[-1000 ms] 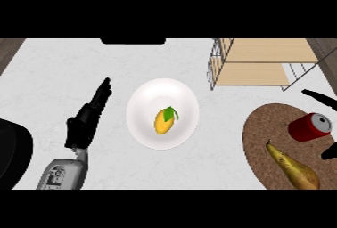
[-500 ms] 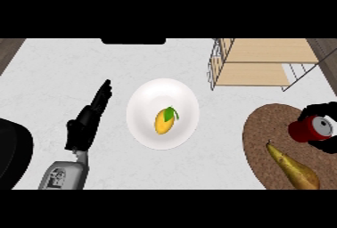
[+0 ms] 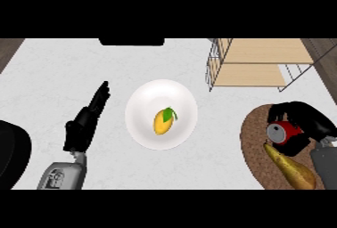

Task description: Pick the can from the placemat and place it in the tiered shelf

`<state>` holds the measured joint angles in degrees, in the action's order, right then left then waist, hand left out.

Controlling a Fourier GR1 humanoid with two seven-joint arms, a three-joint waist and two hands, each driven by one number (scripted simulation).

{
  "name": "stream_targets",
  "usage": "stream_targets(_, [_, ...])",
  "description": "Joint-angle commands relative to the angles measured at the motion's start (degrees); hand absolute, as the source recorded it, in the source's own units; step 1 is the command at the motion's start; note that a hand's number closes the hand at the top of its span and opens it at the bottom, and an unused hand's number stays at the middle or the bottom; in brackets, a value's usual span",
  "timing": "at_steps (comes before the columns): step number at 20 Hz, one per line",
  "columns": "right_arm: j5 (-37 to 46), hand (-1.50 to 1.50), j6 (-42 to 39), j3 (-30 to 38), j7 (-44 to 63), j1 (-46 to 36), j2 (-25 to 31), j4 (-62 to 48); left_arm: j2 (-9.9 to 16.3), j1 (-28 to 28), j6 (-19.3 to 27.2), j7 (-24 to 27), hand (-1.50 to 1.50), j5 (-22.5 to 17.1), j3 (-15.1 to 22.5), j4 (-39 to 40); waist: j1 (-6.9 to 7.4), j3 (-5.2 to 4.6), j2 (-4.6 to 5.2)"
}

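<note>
Since earlier frame, your right hand (image 3: 304,119) has closed in from mat edge; fingers now curl round red can (image 3: 281,132), can lying on brown placemat (image 3: 253,147). Grasp looks made, lift next, then shelf (image 3: 258,62) beyond. Left hand (image 3: 85,125) held over counter, fingers straight. Count: one can, one plate (image 3: 161,95), one mango (image 3: 163,121), one pear (image 3: 293,171).

right hand (image 3: 308,122) moved in from the view's right edge over the placemat (image 3: 253,147), was spread apart from the can (image 3: 281,132) a second ago, now curled round the can's top and far side, can shifted left and tipped to the left in its grip
</note>
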<state>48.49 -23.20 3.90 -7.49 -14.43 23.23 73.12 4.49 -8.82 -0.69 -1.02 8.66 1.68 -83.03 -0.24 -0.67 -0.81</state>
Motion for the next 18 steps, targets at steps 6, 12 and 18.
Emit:
stream_targets(6, [3.4, 1.5, 11.8, -18.1, 33.9, 0.9, -22.8, 14.9, -0.4, -0.2, -0.3, -0.3, 0.0, -0.3, 0.2, 0.6, 0.23, 0.51, -0.17])
stream_targets(12, [-4.6, 1.5, 29.9, -29.9, 48.6, -1.7, -23.1, 26.0, 0.5, -0.3, -1.3, -0.3, 0.0, -0.2, 0.4, -0.3, 0.95, 0.65, 0.19])
stream_targets(18, [5.2, 1.5, 32.0, -40.5, 71.9, -11.9, -23.2, 37.9, -0.8, 0.2, 0.6, 0.3, 0.0, 1.4, 1.3, 0.1, 0.47, 0.56, 0.3])
